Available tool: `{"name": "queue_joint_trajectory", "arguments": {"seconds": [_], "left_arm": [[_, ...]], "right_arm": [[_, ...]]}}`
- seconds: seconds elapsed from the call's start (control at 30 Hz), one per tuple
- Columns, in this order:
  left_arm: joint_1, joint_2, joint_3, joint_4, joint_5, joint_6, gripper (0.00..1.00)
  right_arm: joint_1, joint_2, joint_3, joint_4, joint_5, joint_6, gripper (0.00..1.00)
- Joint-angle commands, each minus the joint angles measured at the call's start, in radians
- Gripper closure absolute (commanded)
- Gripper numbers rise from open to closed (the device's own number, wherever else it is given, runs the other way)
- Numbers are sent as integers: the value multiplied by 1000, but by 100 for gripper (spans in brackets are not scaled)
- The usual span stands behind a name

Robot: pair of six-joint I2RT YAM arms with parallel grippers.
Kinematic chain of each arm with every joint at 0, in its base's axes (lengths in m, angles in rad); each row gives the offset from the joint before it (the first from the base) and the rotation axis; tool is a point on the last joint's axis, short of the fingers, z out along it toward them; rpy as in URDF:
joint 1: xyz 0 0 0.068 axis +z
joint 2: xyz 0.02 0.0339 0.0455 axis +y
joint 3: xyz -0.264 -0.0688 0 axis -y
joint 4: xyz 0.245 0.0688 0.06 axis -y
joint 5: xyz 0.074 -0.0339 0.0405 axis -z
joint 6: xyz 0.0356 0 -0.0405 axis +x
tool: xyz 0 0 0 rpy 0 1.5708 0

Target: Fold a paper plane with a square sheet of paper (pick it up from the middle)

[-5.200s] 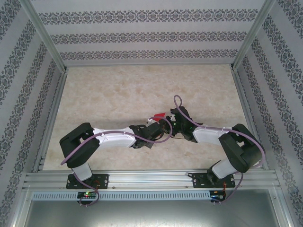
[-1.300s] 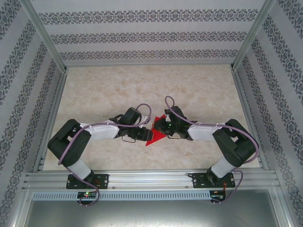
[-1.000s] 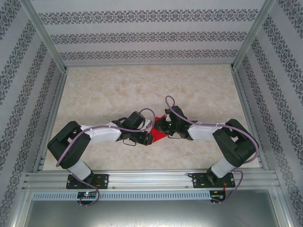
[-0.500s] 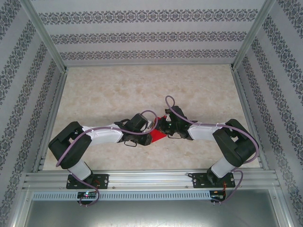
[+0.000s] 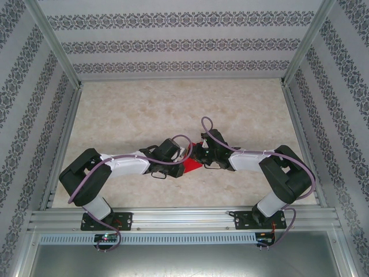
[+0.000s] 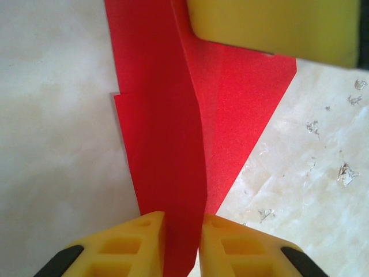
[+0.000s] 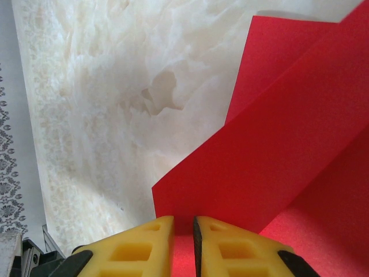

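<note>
Marble table (image 5: 144, 109), paper plane (image 5: 193, 167) at part-open left tool (image 6: 183, 222), right tool (image 7: 183, 224)

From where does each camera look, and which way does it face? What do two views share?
Top external: above and behind the bases, facing down at the beige marbled table; both arms, left gripper and right gripper at the folded bright red paper sheet.
Left wrist: on the left arm, facing along its yellow fingers part open at the sheet; a right-gripper finger at top.
Right wrist: on the right arm, facing along its yellow fingers part open at the sheet.
Shared: both wrist views show sheet and table.
</note>
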Motion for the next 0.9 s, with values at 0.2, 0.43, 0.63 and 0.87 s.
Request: {"name": "queue_joint_trajectory", "arguments": {"seconds": [0.2,0.43,0.63,0.87], "left_arm": [[-46,30,56,-22,-72,46,71],[-74,54,60,-38,-154,47,73],[-78,39,53,-50,-194,51,75],[-78,24,47,-43,-198,54,81]], "right_arm": [[-14,7,21,21,-14,2,82],[-14,5,20,22,-16,2,82],[-14,4,20,22,-15,2,82],[-14,4,20,22,-13,2,82]]}}
